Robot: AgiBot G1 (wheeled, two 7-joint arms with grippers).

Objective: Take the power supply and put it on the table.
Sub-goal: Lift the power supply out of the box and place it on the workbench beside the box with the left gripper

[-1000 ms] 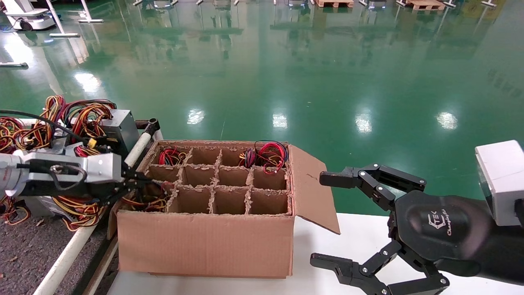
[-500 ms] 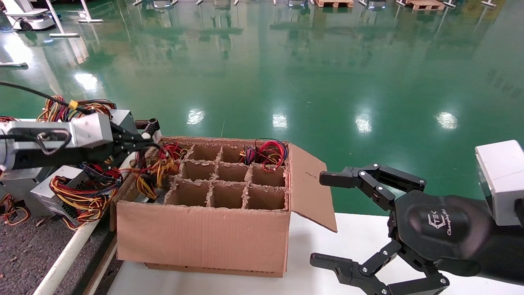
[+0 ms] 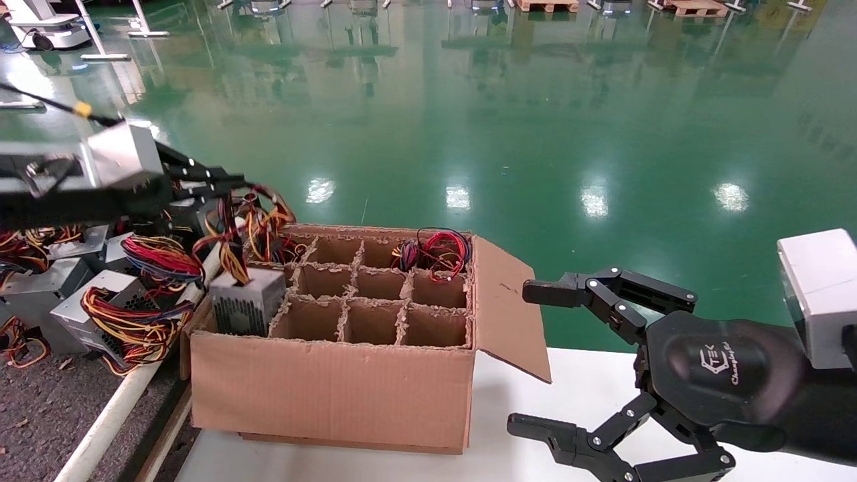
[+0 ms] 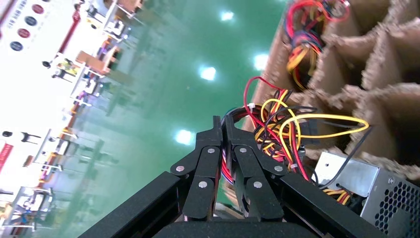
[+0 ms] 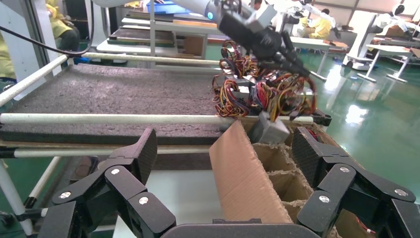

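Note:
The power supply (image 3: pixel 246 308) is a grey metal box with a bundle of red, yellow and black wires (image 3: pixel 251 221). It hangs half out of the near-left cell of the cardboard box (image 3: pixel 335 395). My left gripper (image 3: pixel 236 181) is above it, shut on the wires (image 4: pixel 277 134), with the casing (image 4: pixel 369 186) dangling below. The right wrist view shows the casing (image 5: pixel 270 130) just above the box's edge. The table (image 3: pixel 40 408) is the dark speckled surface left of the box, behind a white rail (image 3: pixel 114 415). My right gripper (image 3: pixel 522 358) hovers open to the right of the box, over the white tabletop.
Several other power supplies with wire bundles (image 3: pixel 100 308) lie on the table beside the rail. Inside the box, cardboard dividers (image 3: pixel 375 294) form cells, and the far cells hold more wires (image 3: pixel 438 254). An open flap (image 3: pixel 512 314) sticks out toward my right gripper.
My left gripper has risen and drawn back to the left with the wires, lifting the power supply up out of its cell. The box shifted slightly. The right arm has not moved.

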